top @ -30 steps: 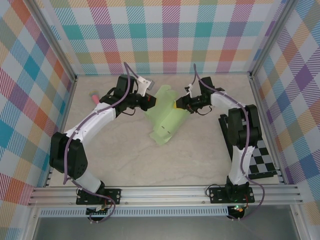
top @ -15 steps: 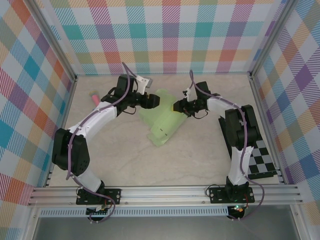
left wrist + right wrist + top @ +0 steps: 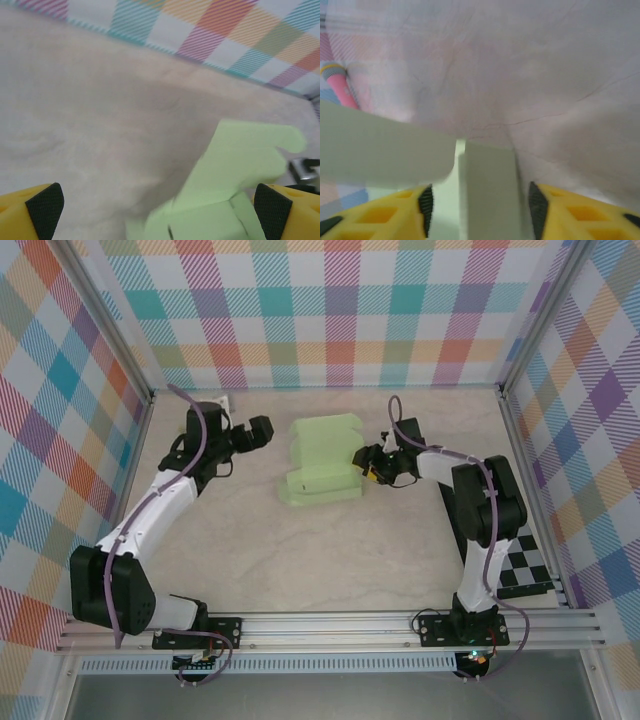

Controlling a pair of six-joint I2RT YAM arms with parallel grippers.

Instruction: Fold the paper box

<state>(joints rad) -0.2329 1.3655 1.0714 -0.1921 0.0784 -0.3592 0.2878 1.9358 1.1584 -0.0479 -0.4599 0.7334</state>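
Pale green thin-card paper box [image 3: 322, 462] — matt, smooth — between the right claw's [image 3: 480, 192] glossy yellow plastic fingers [image 3: 570, 212], rough black pads [image 3: 426, 212].

Overhead view: bright, even light from above, sharp, colours clear; faint soft shadows beside the box [image 3: 322, 462] on the bench [image 3: 300, 550]. Left wrist view is blurred except for the claw's own fingers. Right wrist view is dimmer, greyish, the near box out of focus.

A black-and-white checkered board [image 3: 527, 570] lies at the near right corner of my pale marbled surface [image 3: 320, 550]. A pink stick [image 3: 341, 89] rests close to the plaid walls [image 3: 340, 310] around me.
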